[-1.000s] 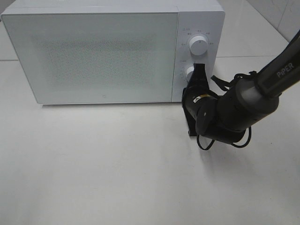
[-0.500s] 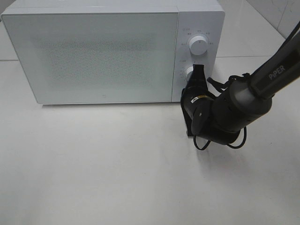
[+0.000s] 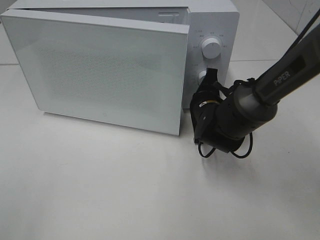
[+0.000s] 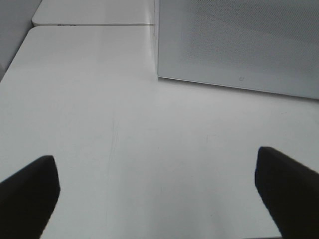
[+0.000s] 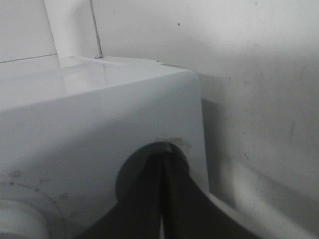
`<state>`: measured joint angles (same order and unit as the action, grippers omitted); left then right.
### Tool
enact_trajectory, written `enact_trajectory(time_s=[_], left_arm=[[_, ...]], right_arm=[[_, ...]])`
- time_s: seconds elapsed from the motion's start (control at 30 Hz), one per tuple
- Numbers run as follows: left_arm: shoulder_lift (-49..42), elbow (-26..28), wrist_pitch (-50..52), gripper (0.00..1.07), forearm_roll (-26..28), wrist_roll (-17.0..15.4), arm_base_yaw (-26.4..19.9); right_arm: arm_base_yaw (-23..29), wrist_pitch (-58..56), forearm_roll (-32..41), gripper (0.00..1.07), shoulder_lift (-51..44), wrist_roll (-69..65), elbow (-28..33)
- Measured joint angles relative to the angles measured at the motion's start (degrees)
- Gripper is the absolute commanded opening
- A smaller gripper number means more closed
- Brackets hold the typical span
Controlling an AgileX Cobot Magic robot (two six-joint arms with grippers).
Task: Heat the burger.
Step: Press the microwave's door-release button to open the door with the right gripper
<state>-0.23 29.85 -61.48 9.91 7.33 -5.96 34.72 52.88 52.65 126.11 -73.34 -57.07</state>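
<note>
1. Exterior high view
   1. A white microwave (image 3: 212,20) stood at the rear of the counter (image 3: 100,190).
   2. Its door (image 3: 100,70) was partly open, hinged on the left of the view. The free edge stood forward of the control panel.
   3. The control panel carried an upper knob (image 3: 210,48) and a lower knob (image 3: 202,76).
   4. The right arm (image 3: 280,80) reached in from the right of the view. The right pincer (image 3: 212,75) pointed at the panel with its tip at the lower knob. Its jaws were closed together with nothing between them.
   5. The left pincer was out of frame here.
   6. The burger was not visible, and the door screened the cavity.

2. Left wrist view
   1. The left pincer (image 4: 154,159) was fully open and empty. One of its dark fingers (image 4: 30,194) stood at each side of the frame.
   2. Bare counter (image 4: 99,124) lay between the fingers.
   3. The lower part of the microwave door (image 4: 239,45) lay well ahead of the pincer.
   4. The burger did not appear in this view.

3. Right wrist view
   1. The right pincer (image 5: 163,164) was fully closed, finger against finger, gripping nothing.
   2. Its tips sat in a round dark recess (image 5: 134,172) in the microwave front panel (image 5: 99,114).
   3. Dial marks and part of another knob (image 5: 15,219) showed near the frame corner.
   4. A pale wall (image 5: 249,74) stood behind the microwave.
   5. The location of the burger could not be determined.
</note>
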Motion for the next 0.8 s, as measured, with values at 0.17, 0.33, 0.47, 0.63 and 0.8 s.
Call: enact_trajectory(time_s=[0.17,0.33,0.47,0.63,0.8], left_arm=[[0.0,0.0,0.0,1.0,0.0,0.0,0.0],[0.0,0.0,0.0,1.0,0.0,0.0,0.0],[0.0,0.0,0.0,1.0,0.0,0.0,0.0],[0.0,0.0,0.0,1.0,0.0,0.0,0.0],[0.0,0.0,0.0,1.0,0.0,0.0,0.0]], right_arm=[[0.2,-0.1,0.8,0.0,0.2,-0.2,-0.4],[0.2,-0.1,0.8,0.0,0.3,-0.2,-0.5],[0.3,-0.1,0.7,0.0,0.3,-0.2,-0.5],[0.4,-0.2,0.6,0.0,0.3,-0.2,-0.5],[0.1,-0.6,-1.8,0.0,-0.7,-0.1,1.0]])
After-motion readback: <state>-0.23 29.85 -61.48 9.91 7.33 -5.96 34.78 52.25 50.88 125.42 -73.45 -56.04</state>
